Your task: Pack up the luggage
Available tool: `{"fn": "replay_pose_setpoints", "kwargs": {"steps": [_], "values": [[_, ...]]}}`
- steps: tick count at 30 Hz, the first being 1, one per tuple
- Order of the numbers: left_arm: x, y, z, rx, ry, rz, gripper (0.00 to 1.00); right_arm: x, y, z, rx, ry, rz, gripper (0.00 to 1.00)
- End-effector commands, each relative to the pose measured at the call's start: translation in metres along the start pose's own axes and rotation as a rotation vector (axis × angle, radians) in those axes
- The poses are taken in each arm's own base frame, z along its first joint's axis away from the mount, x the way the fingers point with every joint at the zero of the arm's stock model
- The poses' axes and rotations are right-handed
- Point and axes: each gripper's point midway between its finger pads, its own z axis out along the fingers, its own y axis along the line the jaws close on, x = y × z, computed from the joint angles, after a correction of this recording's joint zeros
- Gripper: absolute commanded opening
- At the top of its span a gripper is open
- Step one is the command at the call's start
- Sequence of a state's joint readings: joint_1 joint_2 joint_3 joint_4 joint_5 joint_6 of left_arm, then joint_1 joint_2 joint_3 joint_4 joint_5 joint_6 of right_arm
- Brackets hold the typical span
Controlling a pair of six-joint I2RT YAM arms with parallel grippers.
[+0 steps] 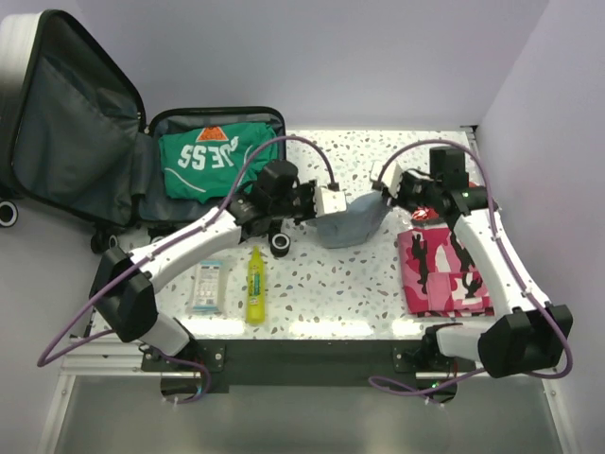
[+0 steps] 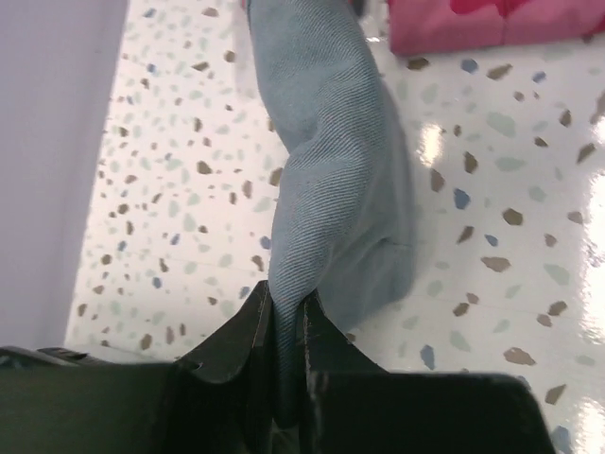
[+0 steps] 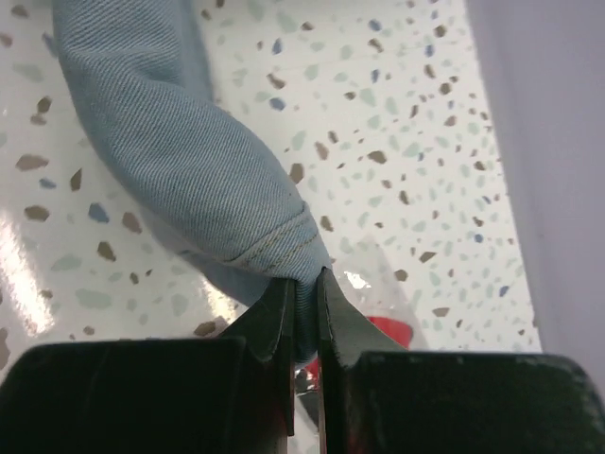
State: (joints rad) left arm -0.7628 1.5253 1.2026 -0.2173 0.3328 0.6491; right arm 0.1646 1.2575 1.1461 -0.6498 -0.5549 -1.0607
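The black fingertips of the left gripper sit closest to its wrist camera, pinched shut on one end of a folded light-blue denim garment. The right gripper is likewise clamped on the stitched hem at the other end, so the cloth is slung between the two arms over the middle of the speckled table; whether its sagging middle touches the surface cannot be told. The step in hand appears to be carrying the denim to the luggage, which lies open at the far left corner of the table. Its lid is propped back to the left, showing dark grey lining, and a green T-shirt with white lettering is already in the lower half. The case lies to the left of both grippers, the left one near its right-hand rim, the right one farther off across the denim. The next move likely calls for both arms to travel left together, lifting the cloth clear of the rim and of the wheel just beside the left arm, then lowering it onto the shirt and letting go. A pink patterned garment lies by the right arm, a yellow-green bottle and a flat white packet by the left, none yet packed
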Motion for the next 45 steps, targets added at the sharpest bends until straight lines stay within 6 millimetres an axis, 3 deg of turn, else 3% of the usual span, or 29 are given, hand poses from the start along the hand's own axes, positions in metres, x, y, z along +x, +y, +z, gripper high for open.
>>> {"fn": "replay_pose_setpoints", "kwargs": {"steps": [1,4,5,8,10,11,13,14,15,16,17,18,21,22,24,25,27,29,31,32,33,34,35,36,38,39,40,42,45], "values": [[-0.054,0.056,-0.027,-0.141,-0.131,0.022,0.00,-0.040,-0.039,-0.017,0.098,-0.074,0.081,0.00],[-0.072,0.099,-0.045,-0.237,-0.172,0.053,0.00,-0.067,-0.077,-0.024,0.171,-0.128,0.091,0.00],[-0.077,0.109,-0.050,-0.263,-0.191,0.065,0.00,-0.068,-0.086,-0.017,0.180,-0.132,0.121,0.00],[-0.090,0.154,-0.076,-0.405,-0.239,0.102,0.00,-0.110,-0.134,-0.034,0.297,-0.231,0.101,0.00],[-0.100,0.186,-0.095,-0.514,-0.260,0.133,0.00,-0.121,-0.160,-0.025,0.354,-0.261,0.119,0.00],[-0.104,0.201,-0.106,-0.569,-0.264,0.141,0.00,-0.141,-0.172,-0.031,0.386,-0.302,0.096,0.00],[-0.104,0.229,-0.129,-0.677,-0.275,0.171,0.00,-0.152,-0.191,-0.019,0.419,-0.325,0.091,0.00],[-0.100,0.239,-0.137,-0.727,-0.267,0.180,0.00,-0.170,-0.198,-0.020,0.439,-0.363,0.071,0.00],[-0.090,0.253,-0.150,-0.781,-0.248,0.193,0.00,-0.175,-0.205,-0.006,0.442,-0.371,0.065,0.00],[-0.090,0.263,-0.160,-0.825,-0.253,0.215,0.00,-0.181,-0.207,0.004,0.441,-0.375,0.047,0.00],[-0.082,0.271,-0.163,-0.847,-0.237,0.222,0.00,-0.201,-0.207,0.007,0.449,-0.403,0.024,0.00],[-0.075,0.284,-0.177,-0.895,-0.225,0.241,0.00,-0.203,-0.211,0.026,0.446,-0.412,0.019,0.00],[-0.050,0.304,-0.192,-0.947,-0.180,0.250,0.00,-0.237,-0.220,0.041,0.497,-0.477,-0.003,0.00],[-0.048,0.310,-0.201,-0.982,-0.182,0.261,0.00,-0.233,-0.224,0.060,0.498,-0.474,0.028,0.00],[-0.024,0.323,-0.216,-1.037,-0.147,0.257,0.00,-0.252,-0.231,0.068,0.542,-0.514,0.032,0.00],[-0.019,0.330,-0.227,-1.089,-0.141,0.259,0.00,-0.249,-0.230,0.091,0.533,-0.506,0.050,0.00],[0.001,0.342,-0.241,-1.139,-0.118,0.249,0.00,-0.270,-0.231,0.096,0.556,-0.543,0.039,0.00],[0.019,0.352,-0.248,-1.177,-0.098,0.233,0.00,-0.280,-0.226,0.121,0.546,-0.552,0.038,0.00],[0.036,0.363,-0.266,-1.236,-0.079,0.236,0.00,-0.298,-0.234,0.121,0.606,-0.598,0.019,0.00],[0.049,0.368,-0.264,-1.241,-0.063,0.229,0.00,-0.298,-0.224,0.148,0.585,-0.590,0.016,0.00],[0.057,0.373,-0.276,-1.278,-0.059,0.240,0.00,-0.304,-0.225,0.152,0.602,-0.610,0.007,0.00],[0.064,0.376,-0.280,-1.297,-0.054,0.243,0.00,-0.313,-0.230,0.147,0.645,-0.626,-0.005,0.00],[0.076,0.381,-0.279,-1.307,-0.039,0.237,0.00,-0.319,-0.223,0.156,0.647,-0.634,-0.013,0.00],[0.081,0.385,-0.291,-1.346,-0.040,0.246,0.00,-0.316,-0.222,0.172,0.662,-0.632,-0.010,0.00],[0.094,0.393,-0.296,-1.382,-0.038,0.224,0.00,-0.326,-0.215,0.177,0.697,-0.638,-0.021,0.00],[0.089,0.395,-0.301,-1.414,-0.065,0.236,0.00,-0.331,-0.216,0.176,0.738,-0.659,-0.039,0.00],[0.099,0.399,-0.317,-1.459,-0.046,0.233,0.00,-0.327,-0.210,0.187,0.744,-0.653,-0.046,0.00],[0.107,0.403,-0.323,-1.495,-0.044,0.252,0.00,-0.332,-0.205,0.191,0.802,-0.679,-0.076,0.00],[0.125,0.404,-0.328,-1.498,-0.021,0.281,0.00,-0.330,-0.186,0.219,0.799,-0.664,-0.142,0.00]]}}
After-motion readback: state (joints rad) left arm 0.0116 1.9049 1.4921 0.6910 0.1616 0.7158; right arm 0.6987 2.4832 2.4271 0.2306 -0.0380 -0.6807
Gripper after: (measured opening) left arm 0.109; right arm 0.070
